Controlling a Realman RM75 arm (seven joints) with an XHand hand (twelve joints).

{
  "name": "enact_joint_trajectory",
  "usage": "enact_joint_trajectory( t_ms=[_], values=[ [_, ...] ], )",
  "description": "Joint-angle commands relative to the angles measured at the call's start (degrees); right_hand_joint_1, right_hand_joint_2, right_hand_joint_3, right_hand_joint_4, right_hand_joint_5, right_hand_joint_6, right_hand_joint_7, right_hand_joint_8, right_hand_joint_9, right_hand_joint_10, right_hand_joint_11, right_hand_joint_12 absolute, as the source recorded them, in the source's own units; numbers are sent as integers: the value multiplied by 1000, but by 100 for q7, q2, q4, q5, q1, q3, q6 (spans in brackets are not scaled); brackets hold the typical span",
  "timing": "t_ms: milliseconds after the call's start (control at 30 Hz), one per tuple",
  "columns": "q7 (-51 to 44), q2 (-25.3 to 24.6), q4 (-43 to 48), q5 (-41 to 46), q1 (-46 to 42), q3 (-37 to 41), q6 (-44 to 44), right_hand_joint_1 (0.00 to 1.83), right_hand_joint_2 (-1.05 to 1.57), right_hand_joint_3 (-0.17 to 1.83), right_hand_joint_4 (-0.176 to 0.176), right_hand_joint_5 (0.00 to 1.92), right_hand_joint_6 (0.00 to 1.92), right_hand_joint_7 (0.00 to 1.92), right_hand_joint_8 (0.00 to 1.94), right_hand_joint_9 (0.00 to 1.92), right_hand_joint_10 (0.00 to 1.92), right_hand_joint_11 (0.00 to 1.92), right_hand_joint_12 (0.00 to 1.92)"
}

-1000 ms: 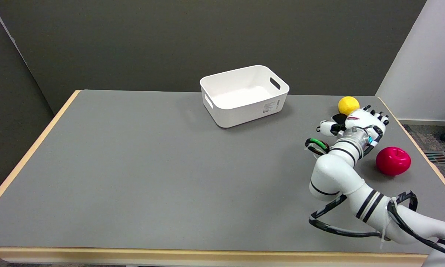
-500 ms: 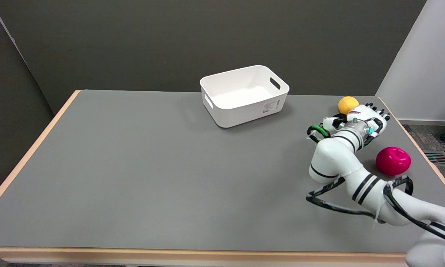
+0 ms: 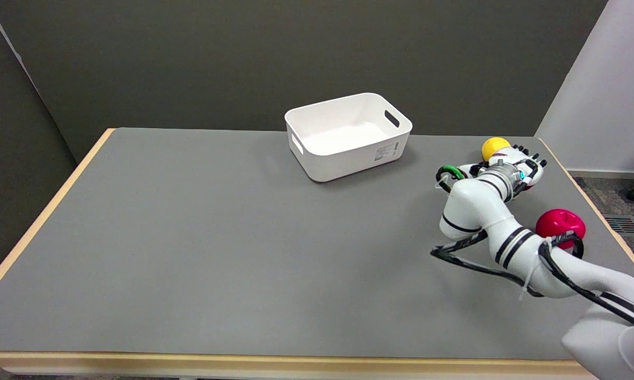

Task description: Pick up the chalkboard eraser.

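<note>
Presently the right hand (image 3: pixel 513 164) sits low just in front of the yellow ball (image 3: pixel 494 147), right of the white bin (image 3: pixel 348 135). Chalkboard eraser: not visible, presumably under the hand. Whether the fingers are closed on it cannot be told. Advice: confirm a firm grip across the eraser's sides before lifting, and rise straight to avoid nudging the ball. The red apple-like object (image 3: pixel 560 226) is partly covered by the cable.

A lab or office test room: grey-topped table (image 3: pixel 190 237), dark partition wall (image 3: pixel 243 53), carpet floor (image 3: pixel 607 195)
</note>
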Motion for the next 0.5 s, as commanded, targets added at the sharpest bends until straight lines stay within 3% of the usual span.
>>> enact_joint_trajectory(
  t_ms=[33, 500],
  values=[
    [-268, -58, -968, 437, 570, -48, -625, 619, 654, 836, -176, 186, 448, 217, 424, 78, 820, 39, 1270],
    [-229, -41, -1580, 493, 697, 176, -1244, 621, 653, 837, -176, 185, 448, 215, 422, 78, 821, 49, 1280]
  ],
)
